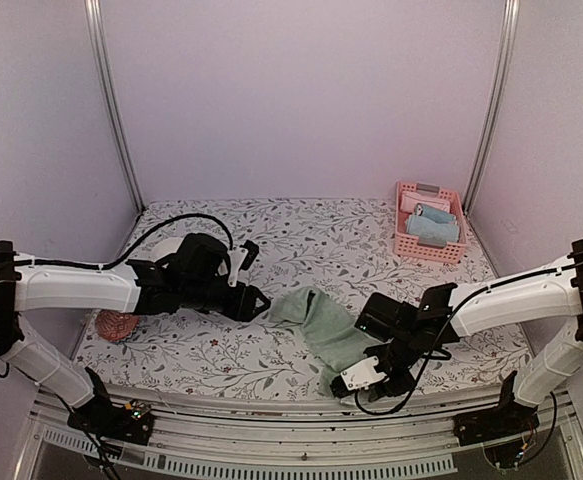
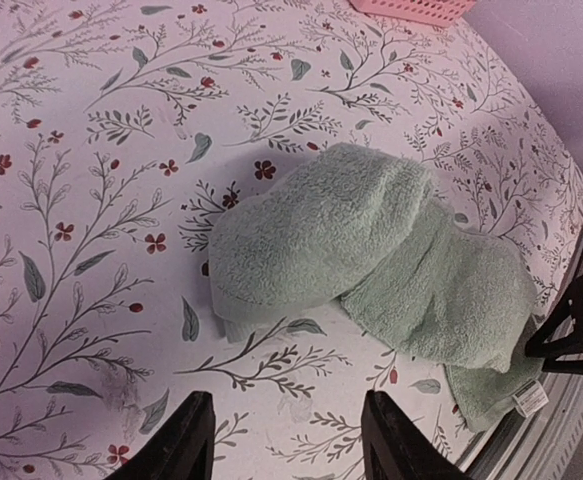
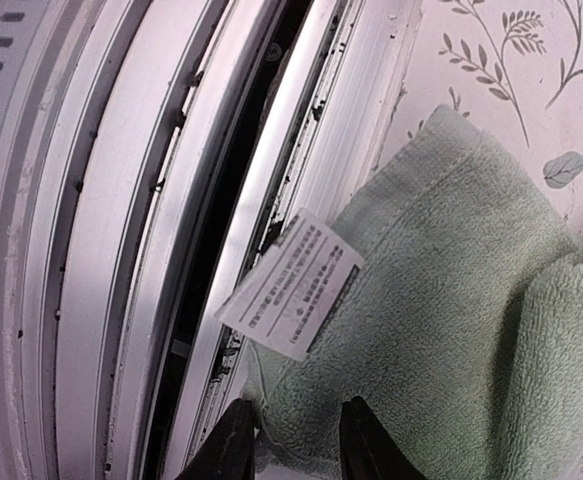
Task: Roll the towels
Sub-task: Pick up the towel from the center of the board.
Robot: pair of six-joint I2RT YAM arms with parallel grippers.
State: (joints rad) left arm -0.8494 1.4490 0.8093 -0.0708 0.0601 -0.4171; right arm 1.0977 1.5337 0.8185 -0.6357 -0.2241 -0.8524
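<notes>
The green towel (image 1: pixel 326 330) lies crumpled near the surface's (image 1: pixel 211 355) 6 o'clock edge, and one corner with a white label (image 3: pixel 291 285) hangs past it. The right hand (image 3: pixel 296 435) straddles that corner's hem; I cannot tell whether it pinches the cloth. The left hand (image 2: pixel 289 440) hovers spread and empty at the towel's 9 o'clock. A blue towel (image 1: pixel 434 228) sits in the pink basket (image 1: pixel 403 243) at 1 o'clock.
</notes>
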